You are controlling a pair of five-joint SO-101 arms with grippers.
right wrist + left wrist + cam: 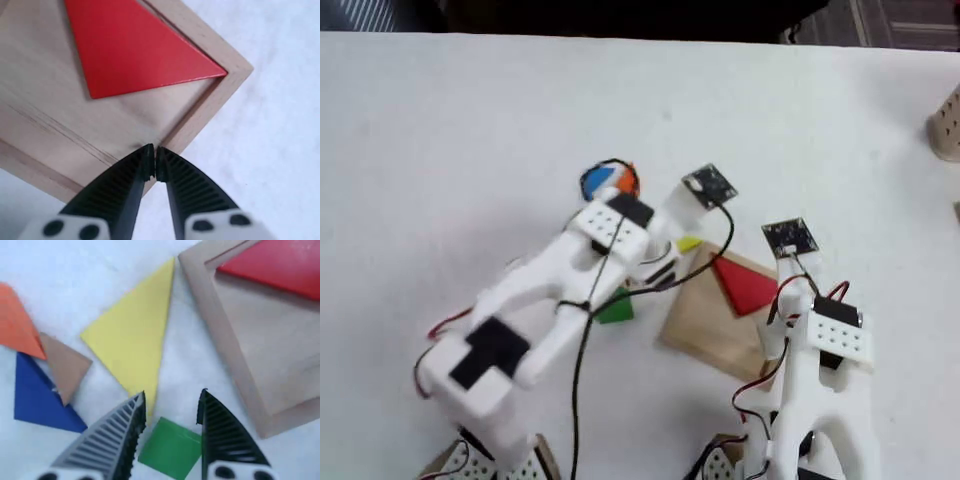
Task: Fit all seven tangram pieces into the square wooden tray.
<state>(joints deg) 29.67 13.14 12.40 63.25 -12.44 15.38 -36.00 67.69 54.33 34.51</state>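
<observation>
The square wooden tray [705, 320] lies right of centre with a red triangle [745, 285] in its far corner. My left gripper [171, 402] is open just above the table, its fingers straddling the tip of the yellow triangle [132, 345] beside the tray's rim [220, 340]. A green square [172, 447] lies under it. Further off, a blue triangle [40, 400], a small tan triangle [62, 365] and an orange piece [15, 322] lie touching each other. My right gripper [152, 157] is shut and empty over the tray's corner rim [210, 105], near the red triangle [135, 50].
In the high view the left arm [580, 270] covers most of the loose pieces; the green square [615, 310] and the blue and orange pieces [605, 180] peek out. A perforated cardboard object [945, 125] stands at the right edge. White table stretches open on all sides.
</observation>
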